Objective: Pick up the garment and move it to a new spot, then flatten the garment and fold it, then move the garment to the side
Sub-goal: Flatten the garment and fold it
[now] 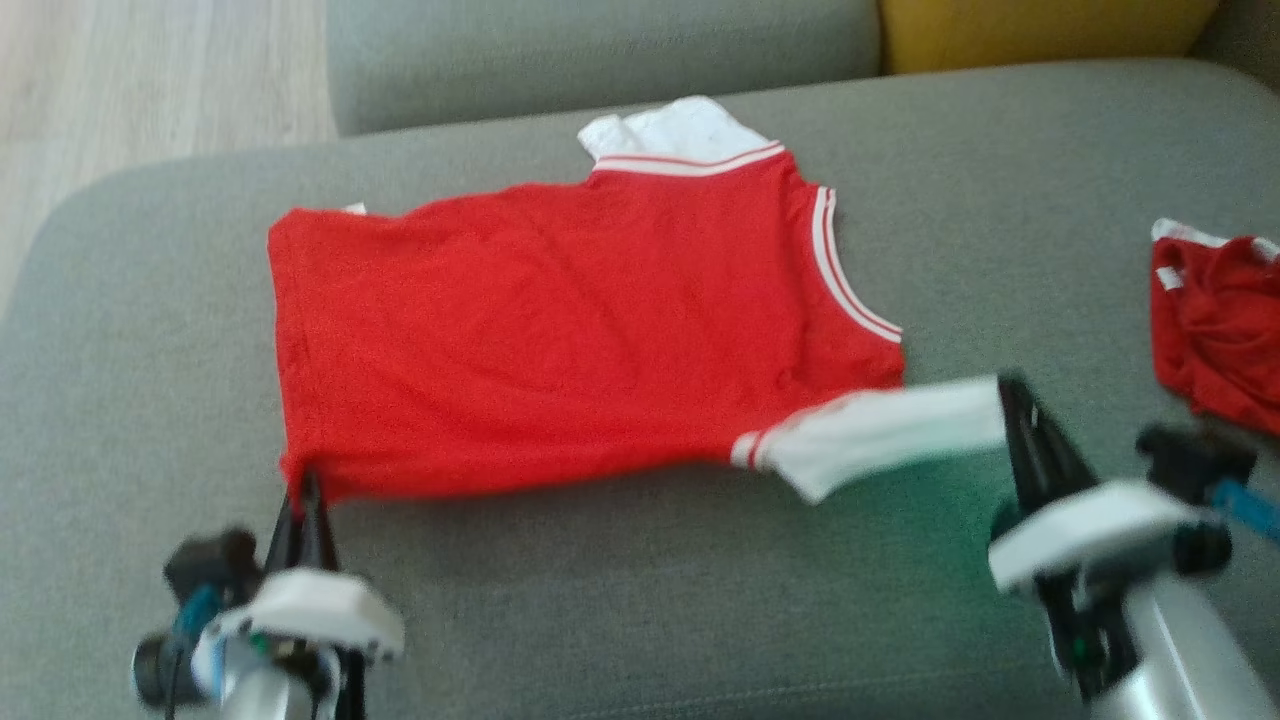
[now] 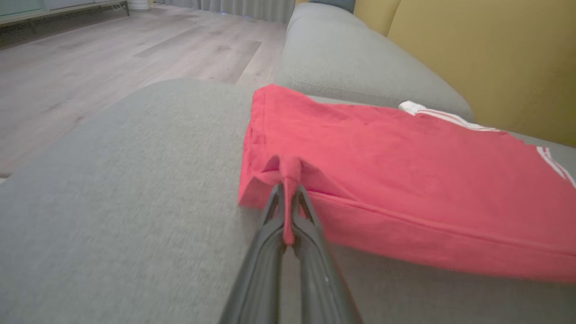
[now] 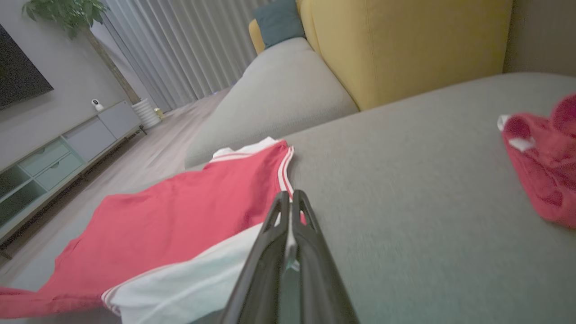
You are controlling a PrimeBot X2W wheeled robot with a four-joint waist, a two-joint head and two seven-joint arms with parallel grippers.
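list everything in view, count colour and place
red shirt: one, red with white sleeves and trim, spread mid-sofa
second garment: one, red with white bits, crumpled at the sofa's right
sofa: one, grey, under both garments
back cushion: one, yellow, behind the seat
small cushion: one, teal, far end of sofa
floor: pale wood, left of the sofa
cabinet: one, pale green-grey, by the wall
plant: one, green, past the cabinet
left gripper: one, dark fingers, shut on the shirt's hem corner
right gripper: one, dark fingers, shut on the shirt's near white sleeve
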